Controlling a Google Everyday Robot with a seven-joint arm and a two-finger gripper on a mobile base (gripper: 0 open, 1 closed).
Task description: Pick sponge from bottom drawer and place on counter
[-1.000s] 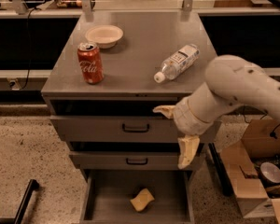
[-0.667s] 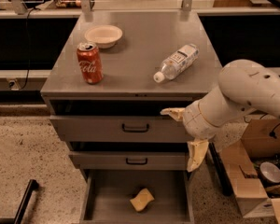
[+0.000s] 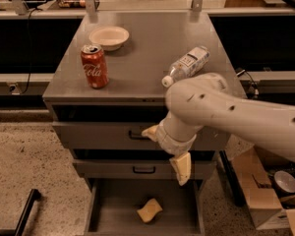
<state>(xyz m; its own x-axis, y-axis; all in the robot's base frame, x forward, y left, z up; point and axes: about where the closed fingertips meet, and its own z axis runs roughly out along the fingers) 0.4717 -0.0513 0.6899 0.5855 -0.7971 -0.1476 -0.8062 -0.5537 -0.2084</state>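
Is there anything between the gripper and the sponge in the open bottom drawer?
Nothing visible does. The gripper hangs open before the middle drawer, above the sponge, which lies alone in the bottom drawer.

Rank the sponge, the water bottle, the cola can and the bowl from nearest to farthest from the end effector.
The end effector, open, hangs above the bottom drawer.
1. sponge: below, in that drawer.
2. water bottle: above, on the counter's right.
3. cola can: counter's front left.
4. bowl: counter's back left.
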